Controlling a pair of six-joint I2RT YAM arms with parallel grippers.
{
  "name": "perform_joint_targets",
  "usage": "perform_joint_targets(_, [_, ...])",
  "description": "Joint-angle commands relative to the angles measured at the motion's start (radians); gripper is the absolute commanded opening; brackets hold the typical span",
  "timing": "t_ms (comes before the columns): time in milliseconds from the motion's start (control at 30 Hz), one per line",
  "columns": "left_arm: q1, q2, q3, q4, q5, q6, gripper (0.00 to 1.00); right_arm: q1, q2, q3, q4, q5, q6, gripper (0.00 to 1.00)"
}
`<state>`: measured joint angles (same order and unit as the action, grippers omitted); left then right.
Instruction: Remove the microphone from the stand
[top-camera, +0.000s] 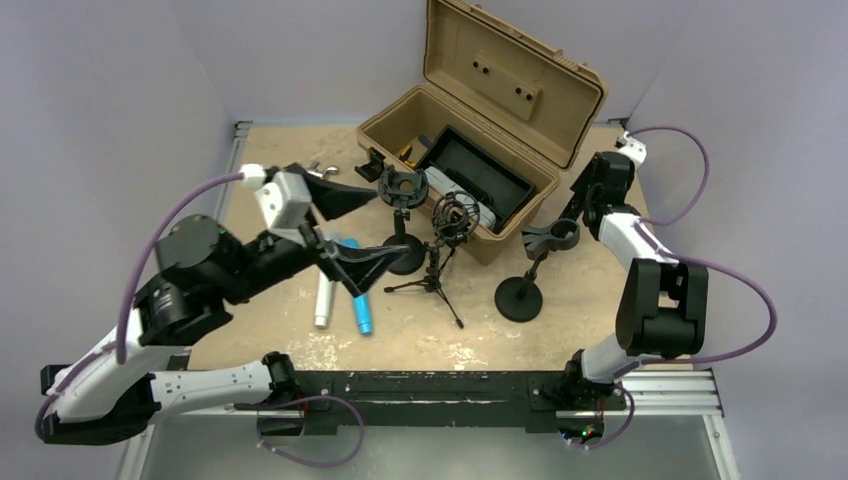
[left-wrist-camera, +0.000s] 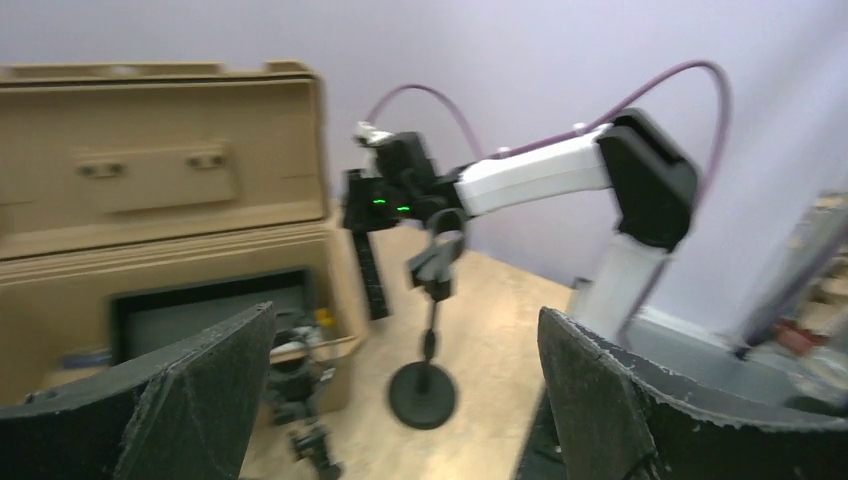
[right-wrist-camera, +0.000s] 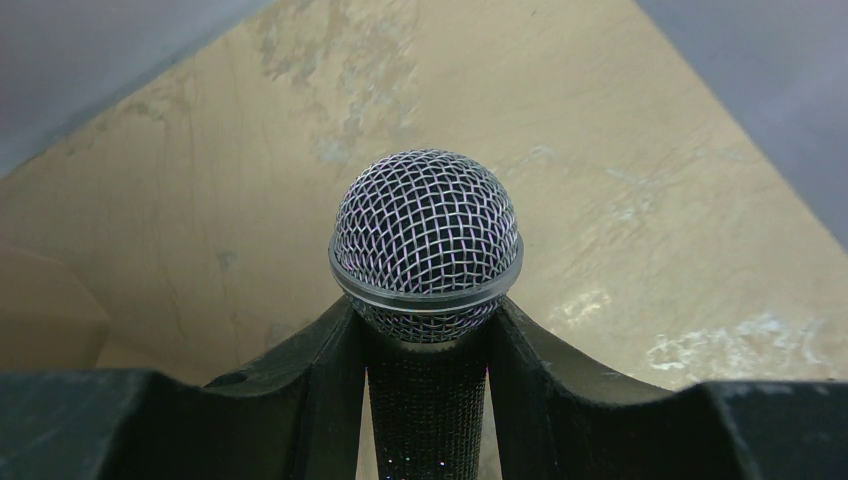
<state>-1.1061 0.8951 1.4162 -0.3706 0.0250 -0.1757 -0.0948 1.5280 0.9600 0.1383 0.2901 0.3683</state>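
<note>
Right gripper (right-wrist-camera: 425, 318) clamped on the microphone (right-wrist-camera: 428, 225) just under its silver mesh head, toward the table's far right corner. The handle hangs beside the stand (top-camera: 520, 290) and its clip (apparently free of it, though that side view is blurred). Best handled by drawing it away gently with a firm squeeze, so nothing snags or tips the stand. Left gripper (left-wrist-camera: 405, 315) hovers empty, fingers wide apart. No brand, label or writing is legible.
</note>
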Motion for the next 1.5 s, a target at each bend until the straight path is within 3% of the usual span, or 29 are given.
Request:
perform_joint_targets(0, [0.006,-0.089,-0.086,-0.093,-0.303,0.217,1.00,-0.011,0.032,-0.001,0.091,-0.118,0.043,0.00])
perform_joint_targets(100, [0.005,-0.164,-0.201,-0.010,-0.398,0.241,1.00,-0.012,0.085,-0.007,0.105,-0.143,0.054,0.00])
perform_joint_targets(167, [0.005,-0.204,-0.276,0.062,-0.404,0.264,1.00,-0.016,0.110,-0.018,0.125,-0.124,0.060,0.06])
perform_joint_targets(333, [0.003,-0.223,-0.311,0.078,-0.432,0.315,0.96,-0.041,0.118,-0.076,0.195,-0.114,0.085,0.17])
perform_joint_targets(500, [0.002,-0.216,-0.326,0.090,-0.458,0.342,0.95,-0.043,0.152,-0.067,0.181,-0.141,0.091,0.22])
perform_joint_targets(667, [-0.001,-0.224,-0.343,0.107,-0.470,0.346,0.93,-0.042,0.176,-0.059,0.176,-0.196,0.100,0.40])
perform_joint_targets(700, [-0.003,-0.228,-0.346,0.110,-0.471,0.347,0.93,-0.042,0.182,-0.061,0.176,-0.202,0.101,0.14])
perform_joint_targets(733, [-0.003,-0.231,-0.350,0.114,-0.475,0.349,0.93,-0.043,0.188,-0.061,0.175,-0.203,0.101,0.43])
perform_joint_targets(767, [-0.003,-0.235,-0.354,0.119,-0.479,0.352,0.93,-0.043,0.193,-0.061,0.174,-0.204,0.101,0.50])
perform_joint_targets(967, [-0.003,-0.242,-0.356,0.120,-0.491,0.358,0.93,-0.043,0.189,-0.057,0.157,-0.201,0.107,0.65])
perform_joint_targets(1100, [-0.005,-0.241,-0.356,0.119,-0.492,0.358,0.93,-0.042,0.144,-0.022,0.078,-0.166,0.119,0.69])
perform_joint_targets(1267, [-0.010,-0.233,-0.356,0.117,-0.493,0.359,0.93,-0.043,0.027,0.037,-0.082,-0.092,0.151,0.74])
perform_joint_targets(1467, [-0.019,-0.223,-0.357,0.116,-0.501,0.363,0.93,-0.043,-0.234,-0.044,-0.135,-0.070,0.193,0.75])
